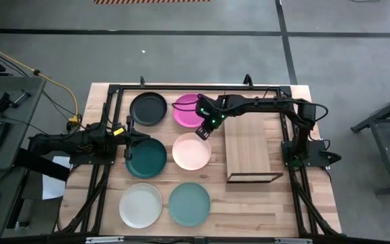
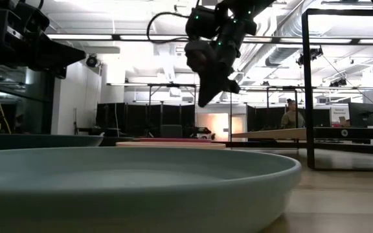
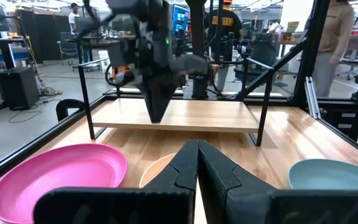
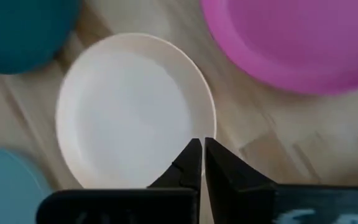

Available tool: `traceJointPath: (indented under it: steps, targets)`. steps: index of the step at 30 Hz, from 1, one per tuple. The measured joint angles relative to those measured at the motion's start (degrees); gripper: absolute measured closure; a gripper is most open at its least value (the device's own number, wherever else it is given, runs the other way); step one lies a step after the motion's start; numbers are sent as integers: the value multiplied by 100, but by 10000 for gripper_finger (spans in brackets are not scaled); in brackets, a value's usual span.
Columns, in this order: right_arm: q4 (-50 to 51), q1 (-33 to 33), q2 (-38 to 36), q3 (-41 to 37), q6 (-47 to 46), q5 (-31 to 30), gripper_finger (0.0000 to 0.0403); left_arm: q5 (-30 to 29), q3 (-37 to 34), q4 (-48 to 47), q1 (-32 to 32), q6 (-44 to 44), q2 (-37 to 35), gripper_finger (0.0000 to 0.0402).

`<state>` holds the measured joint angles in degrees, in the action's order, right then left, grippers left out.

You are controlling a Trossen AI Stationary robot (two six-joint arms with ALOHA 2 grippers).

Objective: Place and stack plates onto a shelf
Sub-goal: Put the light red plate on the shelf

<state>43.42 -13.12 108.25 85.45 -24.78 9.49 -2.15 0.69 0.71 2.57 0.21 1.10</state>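
Observation:
Six plates lie flat on the table in the high view: black (image 1: 147, 108), magenta (image 1: 188, 108), dark green (image 1: 146, 157), peach (image 1: 191, 152), cream (image 1: 141, 205) and teal (image 1: 189, 203). The shelf (image 1: 250, 149) stands to their right with its board bare. My right gripper (image 1: 203, 131) is shut and points down. It hangs high over the peach plate's far rim (image 4: 191, 81), next to the magenta plate (image 4: 291, 43). In the low view, my right gripper (image 2: 207, 97) is well clear of the table. My left gripper (image 3: 197, 152) is shut and empty, by the dark green plate's far-left rim.
The dark frame rails (image 1: 202, 88) run around the table's edges. The shelf's wire legs (image 3: 91, 118) stand on the table. People and desks show in the room beyond the table. Bare wood lies to the near side of the shelf (image 1: 263, 203).

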Motion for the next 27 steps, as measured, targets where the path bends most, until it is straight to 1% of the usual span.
traceJointPath:
  steps: [3, 5, 7, 14, 18, 20, 23, 25, 27]
  targets:
    - [379, 133, 207, -9, -242, -278, 389, 0, 0, 1, 1, 0, 0, 401]
    - [468, 200, 295, -11, -356, -335, 374, 0, 0, 0, 2, 0, 0, 401]
    - [481, 255, 366, -10, -488, -349, 352, 0, 0, -2, 0, 0, 0, 401]
    - [414, 501, 722, -9, -892, -483, 256, 0, 0, 0, 0, 0, 2, 401]
    - [200, 577, 950, -9, -1216, -755, 220, 0, 0, -2, 0, 0, 0, 401]
    - [96, 605, 1025, -9, -1504, -871, 212, 0, 0, -1, 2, 0, 2, 401]
    - [14, 644, 1146, -9, -1774, -892, 213, 0, 0, -1, 1, 0, 0, 401]
    - [28, 667, 1244, -3, -1893, -972, 221, 0, 0, 0, 0, 0, 0, 401]
    - [27, 686, 1314, 21, -1927, -997, 238, 0, 0, -2, 1, 0, 2, 401]
